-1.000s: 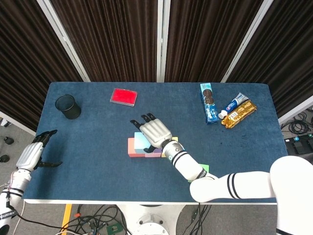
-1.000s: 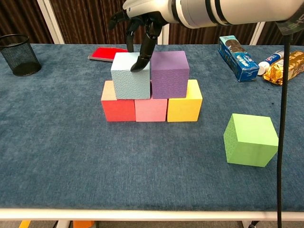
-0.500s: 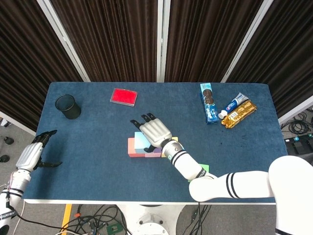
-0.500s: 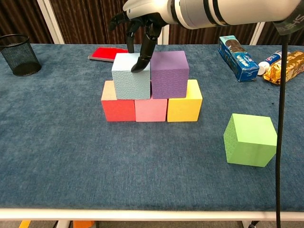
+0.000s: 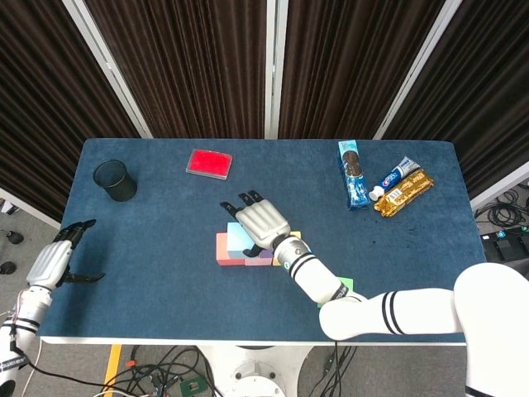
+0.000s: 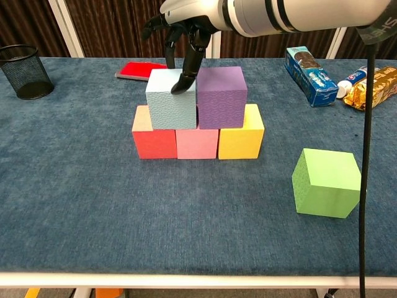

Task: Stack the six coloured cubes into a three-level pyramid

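Note:
Red [image 6: 154, 141], pink [image 6: 196, 144] and yellow [image 6: 240, 138] cubes form a row on the blue table. On top of that row stand a light blue cube [image 6: 170, 102] and a purple cube [image 6: 221, 96], side by side. My right hand [image 6: 183, 25] hovers over the stack with its fingers spread downward, and one fingertip [image 6: 178, 87] touches the top of the light blue cube. From the head view, that hand [image 5: 261, 222] covers most of the stack. A green cube [image 6: 327, 182] lies alone, near the front right. My left hand [image 5: 56, 260] hovers open over the table's left edge.
A black mesh cup [image 6: 25, 71] stands at the back left, and a flat red box [image 6: 141, 69] lies behind the stack. A blue cookie pack [image 6: 310, 74], a tube [image 6: 353, 77] and a gold snack pack [image 6: 375, 84] lie at the back right.
The light blue cube has shifted very slightly right, toward the purple one. Both hands stay where they were.

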You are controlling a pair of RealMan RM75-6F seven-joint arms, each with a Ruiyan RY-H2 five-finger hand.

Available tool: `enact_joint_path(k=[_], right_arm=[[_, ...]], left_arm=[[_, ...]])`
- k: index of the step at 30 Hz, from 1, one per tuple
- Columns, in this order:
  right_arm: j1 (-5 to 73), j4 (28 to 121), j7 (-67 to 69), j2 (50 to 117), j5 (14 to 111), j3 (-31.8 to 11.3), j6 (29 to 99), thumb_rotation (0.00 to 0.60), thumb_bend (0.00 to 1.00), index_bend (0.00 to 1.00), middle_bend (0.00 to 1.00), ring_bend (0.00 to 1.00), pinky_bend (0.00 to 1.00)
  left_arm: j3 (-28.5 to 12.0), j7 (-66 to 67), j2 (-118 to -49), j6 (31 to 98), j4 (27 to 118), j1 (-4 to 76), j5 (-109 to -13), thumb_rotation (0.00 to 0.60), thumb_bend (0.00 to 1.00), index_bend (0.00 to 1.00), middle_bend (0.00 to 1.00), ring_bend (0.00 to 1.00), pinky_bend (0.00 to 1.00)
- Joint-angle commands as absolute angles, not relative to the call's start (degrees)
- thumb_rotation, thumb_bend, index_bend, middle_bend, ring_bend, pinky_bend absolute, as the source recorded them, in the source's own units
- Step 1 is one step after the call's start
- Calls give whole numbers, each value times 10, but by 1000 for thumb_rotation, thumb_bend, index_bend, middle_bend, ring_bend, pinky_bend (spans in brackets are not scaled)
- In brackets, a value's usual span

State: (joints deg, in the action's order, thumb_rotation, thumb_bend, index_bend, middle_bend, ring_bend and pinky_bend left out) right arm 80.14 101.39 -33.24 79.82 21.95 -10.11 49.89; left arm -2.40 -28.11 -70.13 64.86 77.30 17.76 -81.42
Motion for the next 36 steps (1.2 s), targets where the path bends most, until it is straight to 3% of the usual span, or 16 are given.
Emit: enact_joint_path(k=[1,8,19,30,36], right_arm=[[802,1012,-333,799,218,-100,497,600,188,0,386,0,0],[803,1012,-331,798,219,-98,492,600,176,0,367,0,0],[800,1014,-318,788,224,-96,474,600,96,0,157,0,0],[792,1032,-296,772,241,-102,475,600,48,0,122,0,0],[750,1078,-253,727,295,-122,517,600,37,0,91,0,0]], left_arm=[[-24,-281,-701,648,772,178,-814,600,36,84,88,0,67],[-26,-282,-701,645,772,181,-814,600,37,84,88,0,67],[-25,-280,-701,646,774,180,-814,600,36,84,88,0,67],[-26,-281,-698,646,777,181,-815,600,36,84,88,0,67],[-31,-275,-697,653,781,182,-815,600,37,84,88,0,67]])
